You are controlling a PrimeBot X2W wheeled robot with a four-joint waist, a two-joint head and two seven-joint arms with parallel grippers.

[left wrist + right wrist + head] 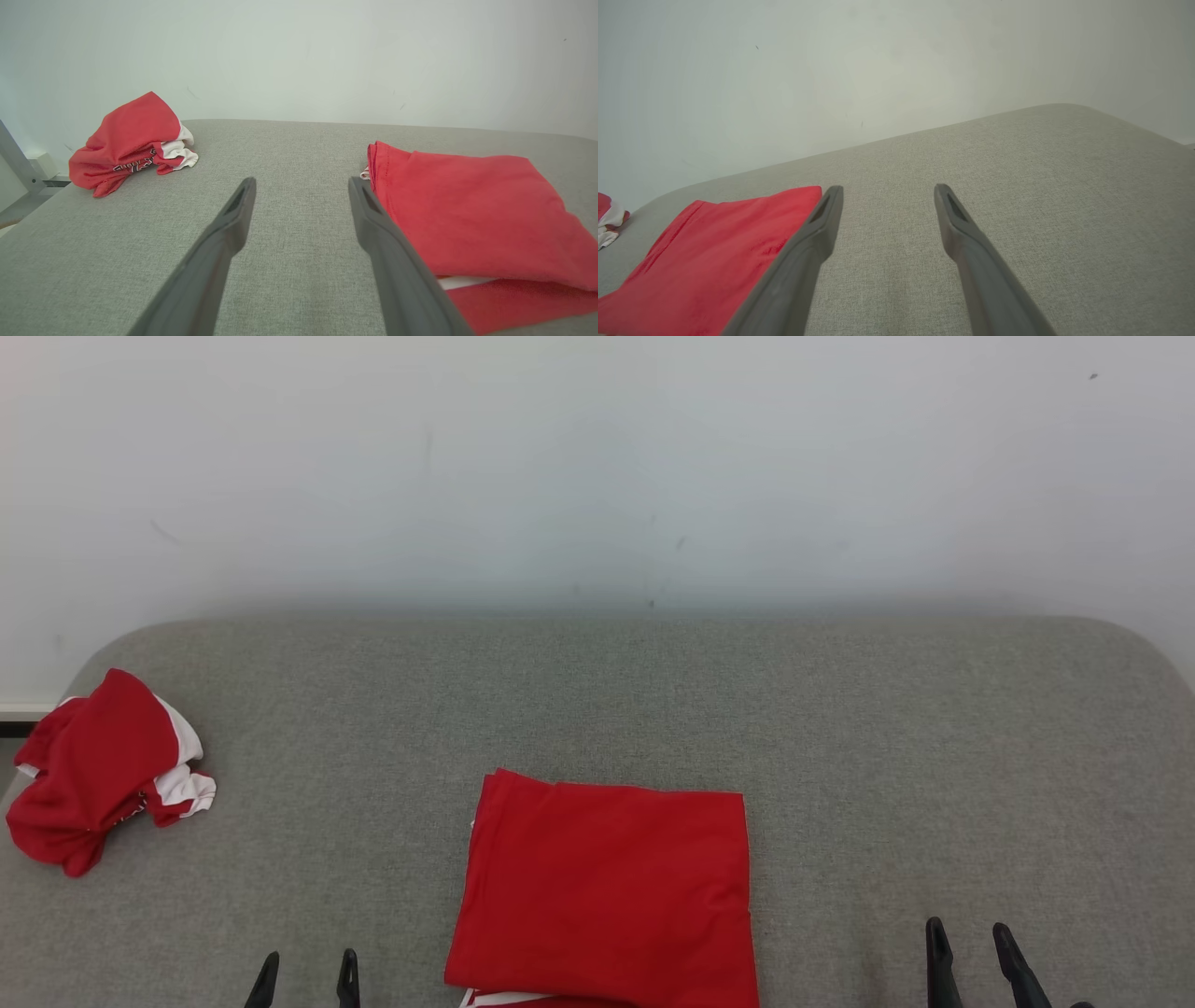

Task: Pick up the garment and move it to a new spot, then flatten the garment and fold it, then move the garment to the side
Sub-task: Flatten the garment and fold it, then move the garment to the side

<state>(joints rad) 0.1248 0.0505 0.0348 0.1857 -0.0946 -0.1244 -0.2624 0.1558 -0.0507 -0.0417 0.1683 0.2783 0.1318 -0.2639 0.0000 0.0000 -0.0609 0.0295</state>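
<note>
I find the left gripper [306, 980] with its fingers spread wide and holding nothing, over bare desk [840, 728] just left of the folded red garment [607, 887]. The right gripper [971, 952] is likewise spread and empty, well clear of the garment's right side. Neither touches cloth. Both grippers point toward the desk's far edge.

The garment lies flat at the middle of the near edge, its sides roughly square to that edge. Its near end is cut off, so I cannot tell its long axis. White trim shows beneath it.

A crumpled red and white garment [98, 770] sits at the left edge.
</note>
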